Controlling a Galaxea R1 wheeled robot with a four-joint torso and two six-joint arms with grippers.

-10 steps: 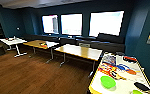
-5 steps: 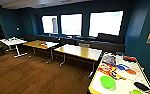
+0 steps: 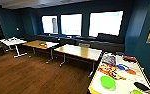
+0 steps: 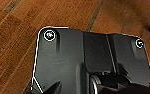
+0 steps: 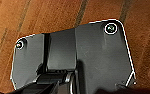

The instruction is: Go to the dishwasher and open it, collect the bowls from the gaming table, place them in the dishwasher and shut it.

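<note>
Nearest the camera, at the lower right of the head view, stands the gaming table, a long narrow white-topped bench with a yellow edge. On its near end lie the two lime-green bowls: the larger bowl sits well inside the rim, and the smaller bowl sits close to the near edge, cut by the frame, just beside a flat dark object. Beyond them the same bench carries a scatter of coloured items — red, blue and orange, too blurred to identify. By their look the bowls are thin plastic: probably light, stiff and smooth, hence apt to slide on the white top. The upturned rim looks the best place to take hold, one finger inside the wall and one outside. Both wrist views look down on the wooden floor, so each tool appears to hang low beside the base, well apart from the bowls and below bench height; whether either tool is open or closed cannot be told. Farther off stand wooden-topped tables, then a small white table at the left, and last — along the dark blue wall — three bright windows.
</note>
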